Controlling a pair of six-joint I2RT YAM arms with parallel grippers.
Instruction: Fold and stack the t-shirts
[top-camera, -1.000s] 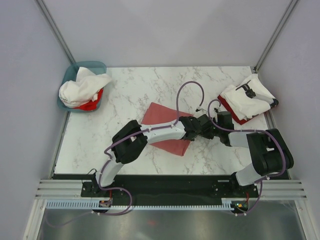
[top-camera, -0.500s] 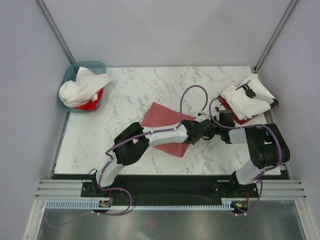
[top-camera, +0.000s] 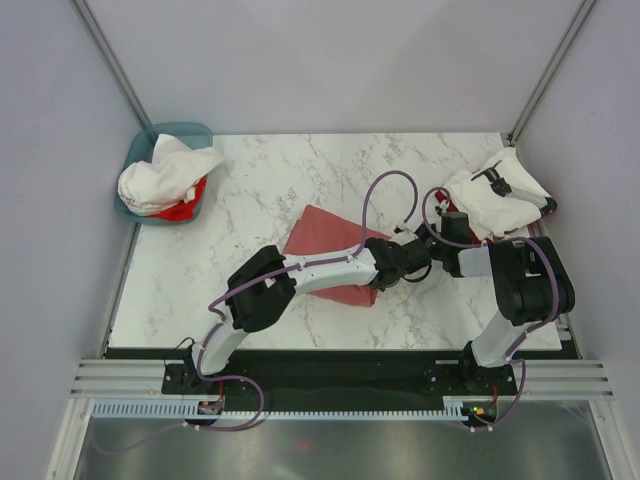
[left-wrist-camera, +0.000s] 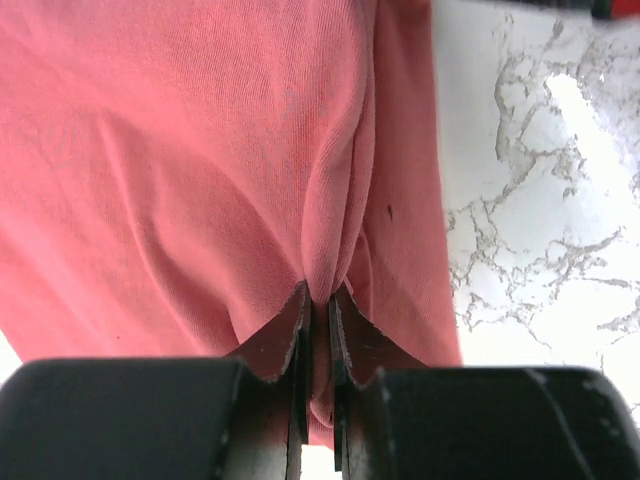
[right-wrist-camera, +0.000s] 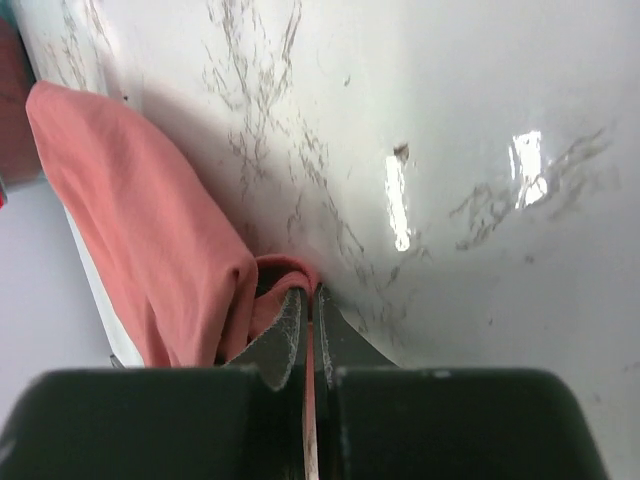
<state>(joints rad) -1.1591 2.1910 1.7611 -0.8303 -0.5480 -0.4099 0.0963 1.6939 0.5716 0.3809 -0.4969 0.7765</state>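
A salmon-red t-shirt (top-camera: 318, 232) lies folded on the marble table (top-camera: 260, 190), partly under my left arm. Both grippers meet at its right edge. In the left wrist view my left gripper (left-wrist-camera: 320, 300) is shut on a raised pleat of the t-shirt (left-wrist-camera: 200, 150). My right gripper (right-wrist-camera: 311, 297) is shut on a thin edge of the same t-shirt (right-wrist-camera: 150, 220), low over the table. From above, the left gripper (top-camera: 416, 263) and right gripper (top-camera: 433, 252) almost touch.
A folded white t-shirt (top-camera: 495, 192) lies on a red one (top-camera: 452, 213) at the table's right edge. A teal basket (top-camera: 185, 131) at the back left holds a white t-shirt (top-camera: 160, 172) and a red one (top-camera: 182, 208).
Both grippers have shut on the salmon t-shirt's right edge. The left forearm has shifted slightly across the cloth, and the right arm has drawn in toward it.
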